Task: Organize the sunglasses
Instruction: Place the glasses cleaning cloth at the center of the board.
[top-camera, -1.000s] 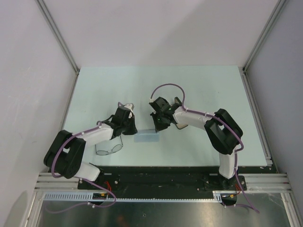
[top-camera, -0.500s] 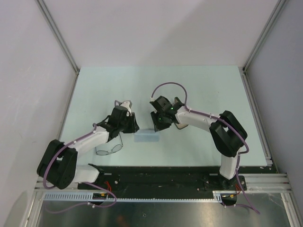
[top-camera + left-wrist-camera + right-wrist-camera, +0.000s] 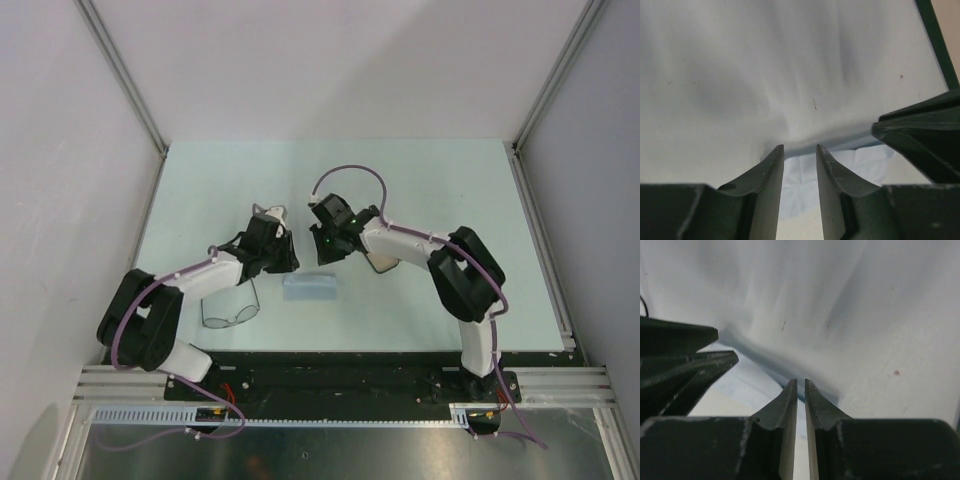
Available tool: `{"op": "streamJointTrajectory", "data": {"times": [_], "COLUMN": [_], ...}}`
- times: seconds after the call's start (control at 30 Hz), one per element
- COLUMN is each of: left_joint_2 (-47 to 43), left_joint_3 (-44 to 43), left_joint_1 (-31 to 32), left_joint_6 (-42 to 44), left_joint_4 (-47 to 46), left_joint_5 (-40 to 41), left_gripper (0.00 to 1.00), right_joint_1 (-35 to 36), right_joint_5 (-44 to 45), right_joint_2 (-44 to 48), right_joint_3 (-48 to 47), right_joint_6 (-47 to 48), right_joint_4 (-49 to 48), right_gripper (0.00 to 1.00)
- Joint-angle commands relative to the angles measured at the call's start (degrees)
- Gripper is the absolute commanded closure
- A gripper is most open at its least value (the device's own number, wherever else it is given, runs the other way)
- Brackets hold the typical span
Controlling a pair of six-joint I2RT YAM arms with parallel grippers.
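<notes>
Table [image 3: 420,200]: pale green, white walls around it.
Left gripper [image 3: 799,150]: narrow gap with nothing visibly between the fingers. Its tips are at the cloth's far edge, probably set to lift it.
Right gripper [image 3: 801,385]: nearly closed, only a slit left. I cannot tell whether it pinches the cloth.
Cloth [image 3: 312,288]: pale blue, lying between both grippers. Its creases show only in the left wrist view.
Sunglasses [image 3: 232,313]: on the table beside the left arm, untouched, seen only from above.
</notes>
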State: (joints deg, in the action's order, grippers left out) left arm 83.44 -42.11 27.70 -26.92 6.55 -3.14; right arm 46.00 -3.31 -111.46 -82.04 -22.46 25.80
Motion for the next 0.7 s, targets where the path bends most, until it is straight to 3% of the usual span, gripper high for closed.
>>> {"op": "streamJointTrajectory", "data": {"times": [0.0,0.67], "left_joint_2": [2.3,2.0], "left_joint_3": [-3.4,-1.8], "left_joint_1": [0.7,0.9], "left_joint_6": [0.2,-0.9], "left_joint_4": [-1.5,-1.6], "left_joint_5": [0.1,2.2], "left_gripper": [0.63,0.61], "right_joint_1": [-0.1,3.0], "right_joint_5": [0.4,-3.5], "right_joint_2": [-4.2,-5.5], "right_joint_3": [-5.7,-5.2], "right_joint_6": [0.1,1.8], "right_joint_4": [0.6,5.7], "right_gripper": [0.86,0.82]}}
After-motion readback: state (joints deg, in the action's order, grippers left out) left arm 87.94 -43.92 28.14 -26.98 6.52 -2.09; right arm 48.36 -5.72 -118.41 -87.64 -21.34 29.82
